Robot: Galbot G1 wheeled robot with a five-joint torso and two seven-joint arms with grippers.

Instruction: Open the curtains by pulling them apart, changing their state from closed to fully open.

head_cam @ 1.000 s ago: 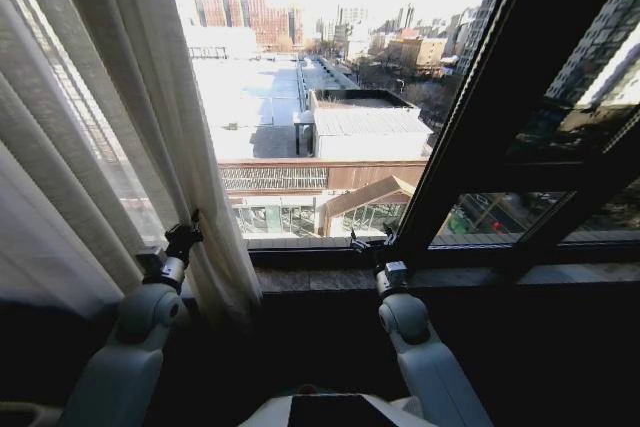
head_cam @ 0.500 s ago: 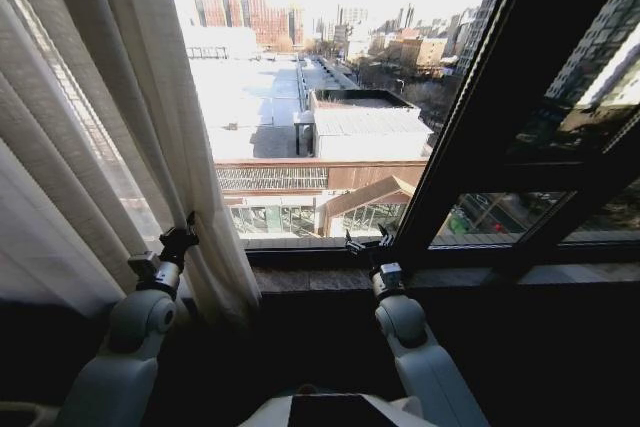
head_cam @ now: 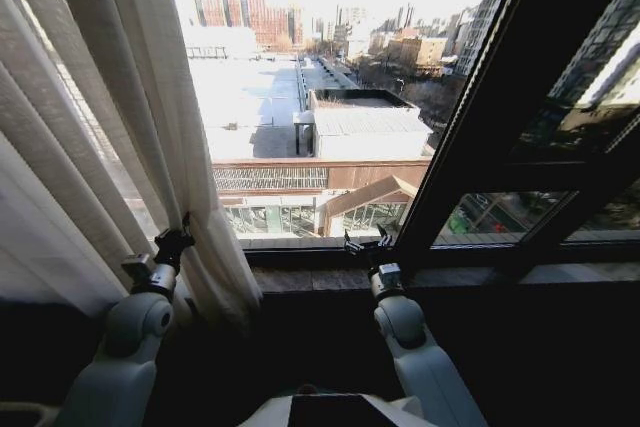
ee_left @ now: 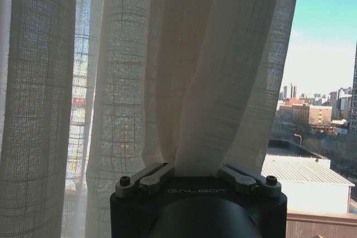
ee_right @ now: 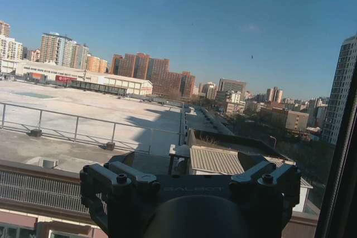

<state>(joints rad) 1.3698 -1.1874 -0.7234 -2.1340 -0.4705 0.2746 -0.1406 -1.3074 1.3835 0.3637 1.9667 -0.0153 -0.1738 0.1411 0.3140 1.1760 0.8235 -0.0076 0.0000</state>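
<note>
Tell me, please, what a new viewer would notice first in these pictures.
First, the sheer white curtains bunched at the window's left side, with the left gripper closed on a fold. Then the bare glass with the sunlit city, where the right gripper hangs open near the window sill.

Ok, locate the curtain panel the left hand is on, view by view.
Head view: curtains at the left, left hand on their edge.
Left wrist view: curtains bunched above the left hand.
Right wrist view: not in it.
Shared landmark: grey-roofed building.

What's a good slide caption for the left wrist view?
Left gripper pinching a fold of the sheer white curtain, city rooftops beyond.
</note>
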